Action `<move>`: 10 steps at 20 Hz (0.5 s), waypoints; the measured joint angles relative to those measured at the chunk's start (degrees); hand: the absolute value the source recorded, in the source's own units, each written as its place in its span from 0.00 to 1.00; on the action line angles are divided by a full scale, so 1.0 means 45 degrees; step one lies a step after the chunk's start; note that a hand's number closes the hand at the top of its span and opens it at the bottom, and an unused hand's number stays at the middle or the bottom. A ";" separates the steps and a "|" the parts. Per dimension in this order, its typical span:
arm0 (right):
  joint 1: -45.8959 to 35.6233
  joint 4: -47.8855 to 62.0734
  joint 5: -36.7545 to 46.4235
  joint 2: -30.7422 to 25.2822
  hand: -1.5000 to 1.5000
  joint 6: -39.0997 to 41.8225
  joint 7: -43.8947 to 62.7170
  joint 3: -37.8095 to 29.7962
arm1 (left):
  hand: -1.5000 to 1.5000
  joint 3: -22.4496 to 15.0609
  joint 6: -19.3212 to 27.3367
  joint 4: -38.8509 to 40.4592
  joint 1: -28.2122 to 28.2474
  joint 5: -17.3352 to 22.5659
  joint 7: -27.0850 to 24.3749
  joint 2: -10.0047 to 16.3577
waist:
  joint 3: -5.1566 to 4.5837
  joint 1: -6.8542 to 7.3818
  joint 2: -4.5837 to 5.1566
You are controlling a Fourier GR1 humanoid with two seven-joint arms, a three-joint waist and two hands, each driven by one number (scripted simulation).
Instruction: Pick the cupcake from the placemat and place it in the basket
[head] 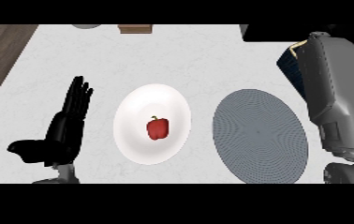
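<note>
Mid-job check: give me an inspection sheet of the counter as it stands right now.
Surface: white marbled counter; wood strip at far left.
Job's things: grey round placemat, nothing on it; cupcake not seen; dark blue object with a gold edge, possibly the basket, partly behind the right forearm.
Clutter: white plate holding a red bell pepper; grey object and brown block at the far edge, cut off.
Hands: left hand open, resting at left; right hand not seen.
Cables: nothing seen.
Surroundings: black shape at top right.
</note>
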 measured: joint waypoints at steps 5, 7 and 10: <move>0.1010 -0.0754 -0.0459 0.0011 1.00 0.0409 -0.0299 -0.0033 | 0.50 -0.0087 0.0181 0.0213 -0.0331 -0.0166 0.0075 -0.0153 | -0.0001 -0.0008 0.0006; 0.1329 -0.1060 -0.0685 -0.0009 1.00 0.0491 -0.0416 -0.0018 | 0.50 -0.0120 0.0119 -0.0095 -0.0199 -0.0125 0.0304 -0.0100 | 0.0003 0.0025 0.0010; 0.2020 -0.1545 -0.1184 -0.0048 1.00 0.0366 -0.0742 -0.0097 | 0.50 0.0037 0.0077 0.0259 -0.0490 -0.0061 0.0187 -0.0062 | 0.0004 0.0018 0.0020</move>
